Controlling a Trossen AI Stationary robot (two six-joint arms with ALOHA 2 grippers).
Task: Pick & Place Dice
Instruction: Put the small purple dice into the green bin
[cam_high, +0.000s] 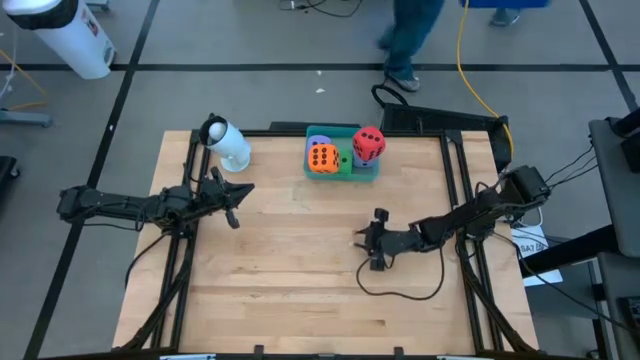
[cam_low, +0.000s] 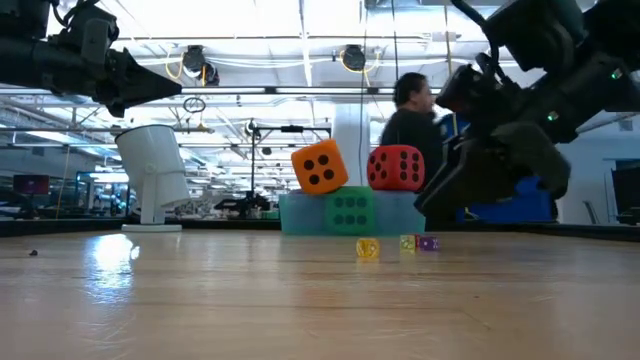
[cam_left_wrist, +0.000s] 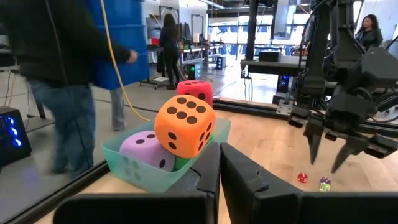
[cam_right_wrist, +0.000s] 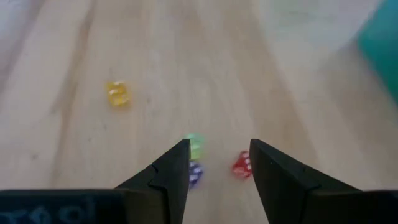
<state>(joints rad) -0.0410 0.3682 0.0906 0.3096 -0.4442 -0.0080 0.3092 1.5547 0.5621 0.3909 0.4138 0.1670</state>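
Large foam dice fill a teal tray (cam_high: 365, 172) at the table's far edge. The orange one (cam_high: 322, 157) and the red one (cam_high: 368, 144) sit on top, over a light purple one (cam_left_wrist: 146, 152) and a green one (cam_low: 348, 210). My right gripper (cam_right_wrist: 219, 165) hovers open at mid-table, slanting down over several small translucent dice: yellow (cam_right_wrist: 118, 93), green (cam_right_wrist: 196, 145), purple (cam_right_wrist: 194, 173) and red (cam_right_wrist: 242, 165). In the left wrist view its fingertips (cam_left_wrist: 314, 149) hang clear above them. My left gripper (cam_high: 238, 195) waits shut and level at the table's left, pointing toward the tray.
A white cylinder-shaped device (cam_high: 228, 143) stands on the table's far left corner. A black cable (cam_high: 400, 290) loops on the wood near the right arm. A person (cam_high: 410, 40) walks past beyond the far edge. Bare wood lies toward the near edge.
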